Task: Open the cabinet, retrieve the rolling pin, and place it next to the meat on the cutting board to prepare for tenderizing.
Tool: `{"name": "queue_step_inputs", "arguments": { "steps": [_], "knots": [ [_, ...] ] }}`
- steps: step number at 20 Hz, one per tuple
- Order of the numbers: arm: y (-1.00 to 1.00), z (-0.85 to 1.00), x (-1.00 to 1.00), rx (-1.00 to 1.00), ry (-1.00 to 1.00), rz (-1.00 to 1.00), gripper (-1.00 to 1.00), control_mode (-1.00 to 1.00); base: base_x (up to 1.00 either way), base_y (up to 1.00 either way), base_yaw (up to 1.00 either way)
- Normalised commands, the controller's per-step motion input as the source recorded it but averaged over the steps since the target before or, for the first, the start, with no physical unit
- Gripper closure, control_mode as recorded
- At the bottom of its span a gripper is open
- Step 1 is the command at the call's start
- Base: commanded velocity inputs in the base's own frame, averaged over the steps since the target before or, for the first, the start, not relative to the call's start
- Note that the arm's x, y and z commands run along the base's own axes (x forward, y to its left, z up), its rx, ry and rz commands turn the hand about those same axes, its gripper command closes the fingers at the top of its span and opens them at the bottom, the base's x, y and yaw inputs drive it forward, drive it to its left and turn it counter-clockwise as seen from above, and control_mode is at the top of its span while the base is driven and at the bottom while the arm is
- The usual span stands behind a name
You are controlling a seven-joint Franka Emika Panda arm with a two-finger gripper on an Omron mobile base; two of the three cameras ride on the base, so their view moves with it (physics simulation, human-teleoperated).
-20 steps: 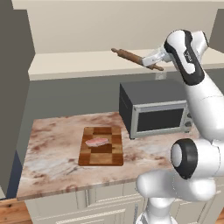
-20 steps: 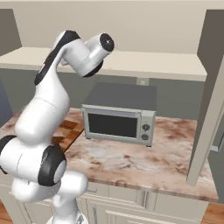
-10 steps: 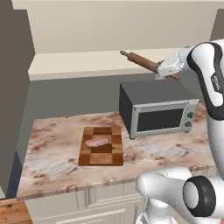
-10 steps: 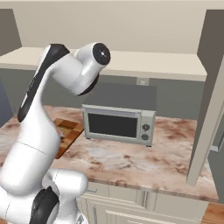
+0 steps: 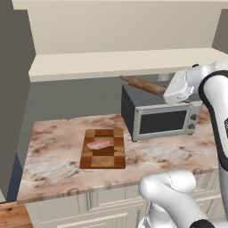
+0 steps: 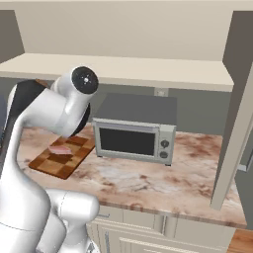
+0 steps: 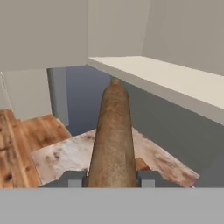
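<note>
Pinkish raw meat slab point(image 5: 99, 144) lies on checkered wooden cutting board point(image 5: 103, 149), on marbled bench point(image 5: 67, 156). Grey toaster oven point(image 5: 158, 116) sits just right of board. Brown wooden rolling pin point(image 5: 146, 86) w/ pincer point(image 5: 171, 95) above oven, below cream cabinet point(image 5: 120, 62).

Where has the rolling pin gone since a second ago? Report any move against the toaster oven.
Yes. Held in the pincer, the rolling pin has come down from beside the cabinet shelf to just above the toaster oven.

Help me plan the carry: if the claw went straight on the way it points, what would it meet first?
Probably nothing close. The claw, shut on the rolling pin, points out past the counter toward the blue panel; depth is unclear.
</note>
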Motion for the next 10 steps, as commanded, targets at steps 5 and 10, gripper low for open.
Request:
{"name": "queue_step_inputs", "arguments": {
  "steps": [5,10],
  "knots": [
    [0.61,-0.71,-0.45,-0.03,0.01,0.01,1.0,-1.0,0.0,0.0,0.0],
    [0.76,-0.83,-0.13,-0.04,0.0,0.02,1.0,-1.0,0.0,0.0,0.0]
  ]
}}
